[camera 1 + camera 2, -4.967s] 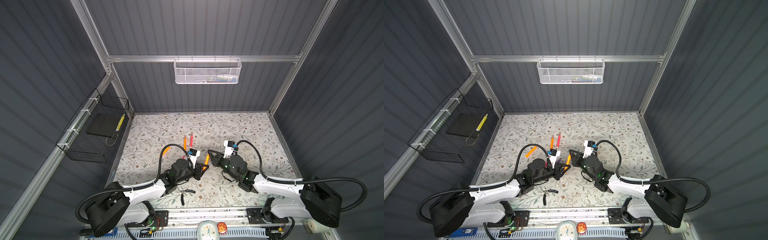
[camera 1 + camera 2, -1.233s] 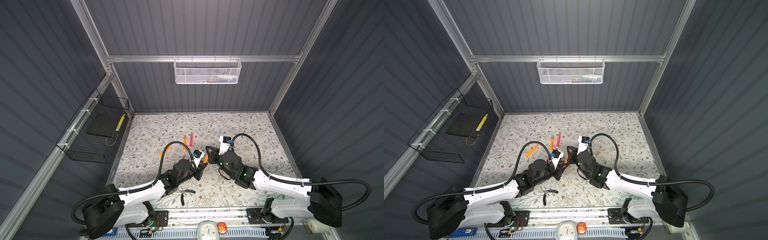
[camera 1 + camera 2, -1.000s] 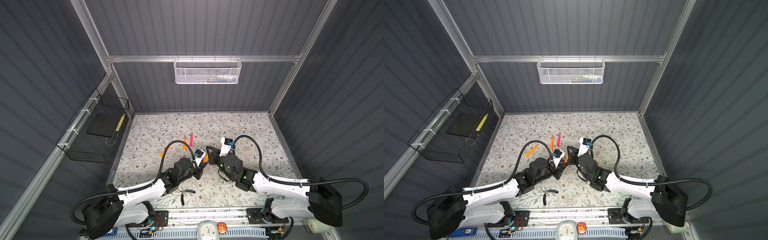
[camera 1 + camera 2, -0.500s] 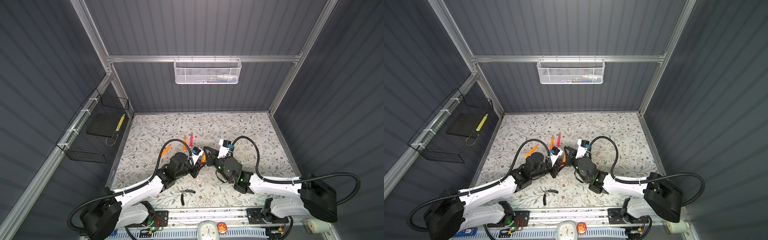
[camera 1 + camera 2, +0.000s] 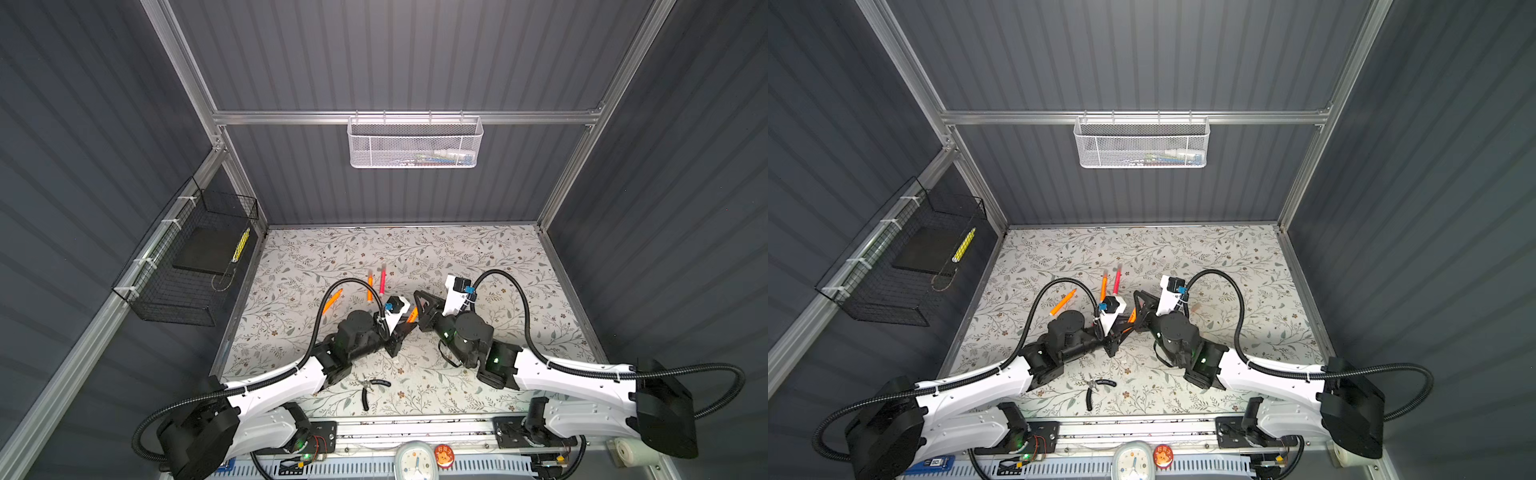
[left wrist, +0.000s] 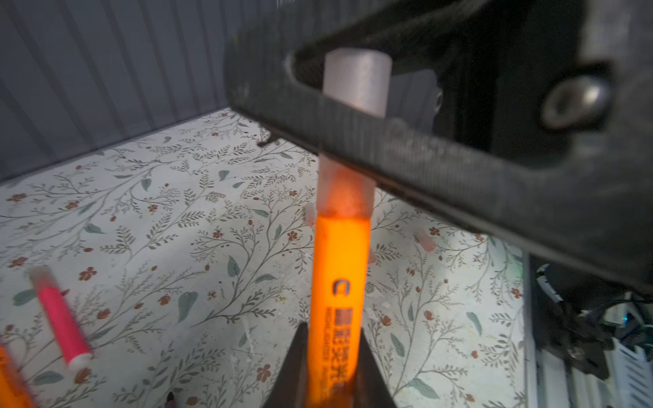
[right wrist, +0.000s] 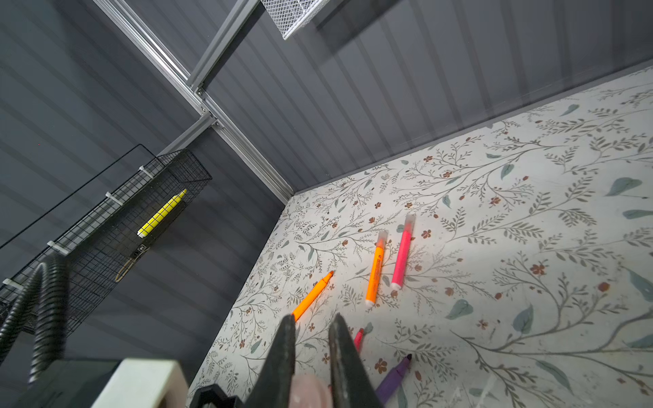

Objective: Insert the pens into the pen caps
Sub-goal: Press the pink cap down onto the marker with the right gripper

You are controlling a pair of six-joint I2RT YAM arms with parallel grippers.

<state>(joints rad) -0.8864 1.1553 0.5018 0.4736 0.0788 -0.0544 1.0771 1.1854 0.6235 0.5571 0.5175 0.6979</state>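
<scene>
Floral counter (image 5: 478,257) in a grey booth, where at mid-frame the left jaws clamp an orange pen (image 6: 339,282), its tip pointing up-frame into the frosted cap (image 6: 355,88) pinched by the right jaws.

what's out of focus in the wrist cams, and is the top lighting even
Right wrist view: the right gripper and its pen cap are out of focus, the mat beyond crisp. Left wrist view: print on the orange pen in the left gripper shows clearly, but the right gripper's near finger and the pink pen are soft. Both top views: sharp, mat brighter at the front.
</scene>
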